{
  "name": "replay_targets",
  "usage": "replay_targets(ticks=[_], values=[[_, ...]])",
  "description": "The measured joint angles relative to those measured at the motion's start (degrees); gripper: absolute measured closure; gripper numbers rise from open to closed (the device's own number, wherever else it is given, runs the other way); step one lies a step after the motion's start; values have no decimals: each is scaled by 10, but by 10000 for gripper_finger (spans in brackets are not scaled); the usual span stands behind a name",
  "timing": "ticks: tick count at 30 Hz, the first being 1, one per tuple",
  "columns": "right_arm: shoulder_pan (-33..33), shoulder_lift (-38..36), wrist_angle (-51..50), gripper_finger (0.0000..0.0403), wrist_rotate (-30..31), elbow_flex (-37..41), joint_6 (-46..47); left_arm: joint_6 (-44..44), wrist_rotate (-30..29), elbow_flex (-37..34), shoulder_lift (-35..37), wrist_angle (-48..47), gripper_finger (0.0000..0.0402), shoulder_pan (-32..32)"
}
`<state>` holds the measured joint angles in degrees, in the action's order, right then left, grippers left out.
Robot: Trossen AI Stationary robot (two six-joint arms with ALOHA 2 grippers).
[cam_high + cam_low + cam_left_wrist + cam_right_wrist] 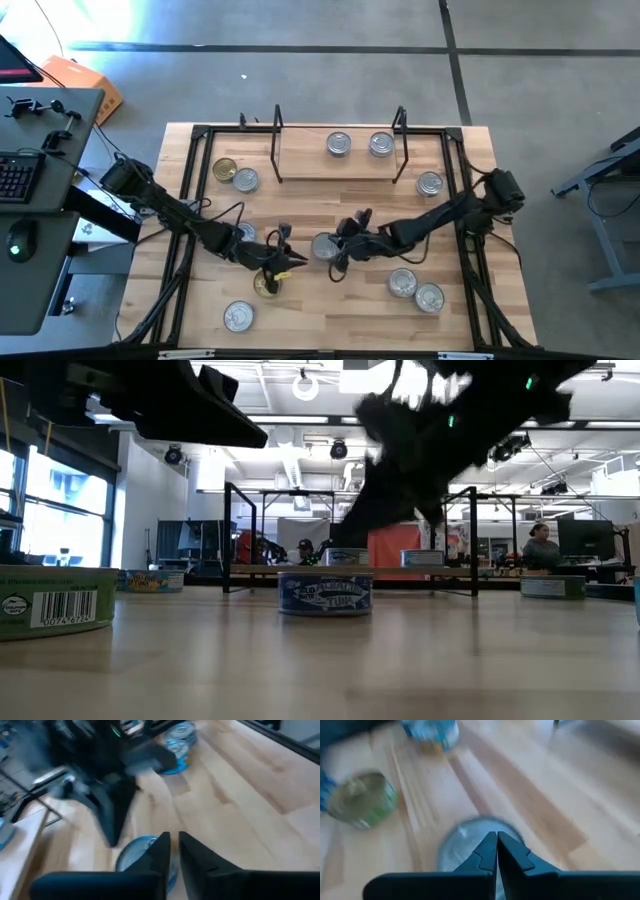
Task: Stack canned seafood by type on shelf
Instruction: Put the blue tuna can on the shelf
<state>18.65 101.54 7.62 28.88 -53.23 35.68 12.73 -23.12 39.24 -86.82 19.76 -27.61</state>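
Your left gripper (283, 257) sits in the lower middle of the high view, just above a gold tin (266, 285). In the left wrist view its fingers (159, 851) stand a narrow gap apart with nothing between them, and a silver tin (134, 854) lies on the table just beyond the tips.

Your right gripper (338, 262) reaches in from the right side of the high view and hangs over a silver tin (324, 245) at the centre of the table (330, 315). In the right wrist view the fingers (487, 851) are pressed together, tips pointing down at that tin's lid (465, 837); they hold nothing. The tips do not touch the lid.

The shelf (300, 160) stands at the upper middle of the high view with two silver tins on its board, one (339, 144) left of the other (380, 144), side by side and apart.

The rest lie loose on the table: a gold tin (226, 169) and a silver one (246, 181) touching at the upper left, one silver tin (429, 183) right of the shelf, two (403, 283) (430, 297) close together at the lower right, and one (238, 316) at the lower left.

In the low view a blue-labelled tin (325, 592) sits mid-frame in front of the shelf.
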Motion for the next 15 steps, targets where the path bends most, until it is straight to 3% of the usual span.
replay_targets(ticks=[4, 8, 15], values=[[47, -5, -6, 399, 53, 1, 1, -2, 52, 0, -31, 11, 314, 21], [102, -1, -1, 399, 105, 0, 25, -1, 61, 14, -85, 8, 272, 53], [173, 7, 1, 399, 225, 0, 61, 64, 73, 68, -163, -6, 263, 90]])
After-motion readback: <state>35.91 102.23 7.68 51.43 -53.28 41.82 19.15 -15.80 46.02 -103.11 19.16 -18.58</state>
